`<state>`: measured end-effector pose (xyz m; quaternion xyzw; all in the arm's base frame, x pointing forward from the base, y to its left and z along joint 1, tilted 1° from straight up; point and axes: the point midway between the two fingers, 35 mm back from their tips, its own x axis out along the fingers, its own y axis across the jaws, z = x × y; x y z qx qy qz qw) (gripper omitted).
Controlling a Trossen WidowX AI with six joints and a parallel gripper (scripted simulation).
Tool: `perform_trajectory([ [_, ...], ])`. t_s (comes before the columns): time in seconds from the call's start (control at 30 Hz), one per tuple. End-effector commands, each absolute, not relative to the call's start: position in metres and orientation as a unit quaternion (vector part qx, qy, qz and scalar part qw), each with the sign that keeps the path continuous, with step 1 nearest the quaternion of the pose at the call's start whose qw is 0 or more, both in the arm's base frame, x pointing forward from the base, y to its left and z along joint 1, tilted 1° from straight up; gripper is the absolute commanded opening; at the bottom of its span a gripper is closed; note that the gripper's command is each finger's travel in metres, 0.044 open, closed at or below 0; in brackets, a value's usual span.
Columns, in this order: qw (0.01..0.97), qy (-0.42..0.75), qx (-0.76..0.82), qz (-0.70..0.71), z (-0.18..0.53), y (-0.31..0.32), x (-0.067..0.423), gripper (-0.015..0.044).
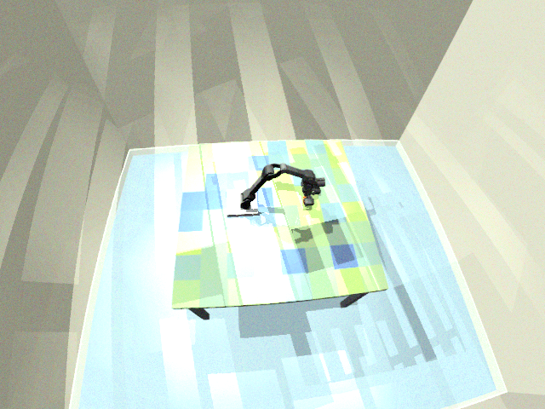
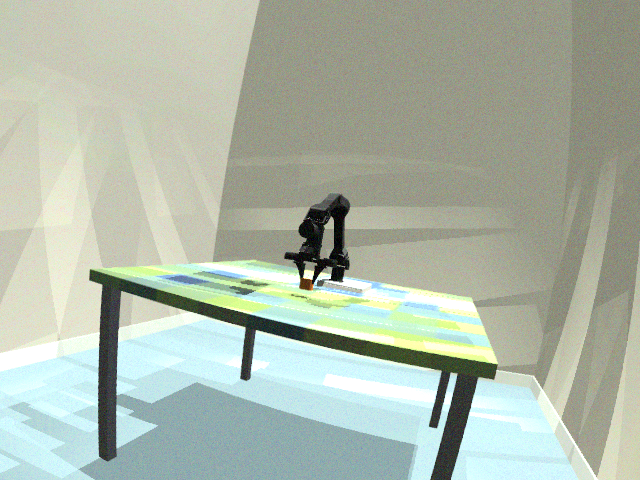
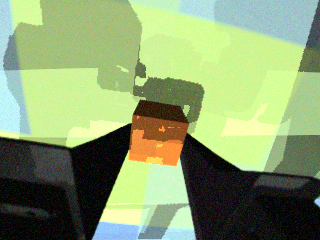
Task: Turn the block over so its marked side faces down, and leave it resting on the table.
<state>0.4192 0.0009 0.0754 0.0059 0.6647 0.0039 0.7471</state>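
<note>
A small orange block sits between the two black fingers of my gripper. The fingers press on its left and right sides. In the exterior view the block is at or just above the table top; I cannot tell whether it touches. The gripper points down near the table's middle. I cannot make out which face carries the mark.
The arm's base stands on a flat white plate near the table's back middle. The table top is a patchwork of green, yellow, blue and white. Shadows of the arm fall on it in front of the gripper.
</note>
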Motion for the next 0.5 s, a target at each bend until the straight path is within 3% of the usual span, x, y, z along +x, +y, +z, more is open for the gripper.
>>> perform_trajectory([
  [0.0, 0.760, 0.649, 0.007, 0.005, 0.0734, 0.0013, 0.4188, 0.0000],
  [0.47, 0.818, 0.576, 0.007, 0.004, 0.0691, 0.0013, 0.4195, 0.0000],
])
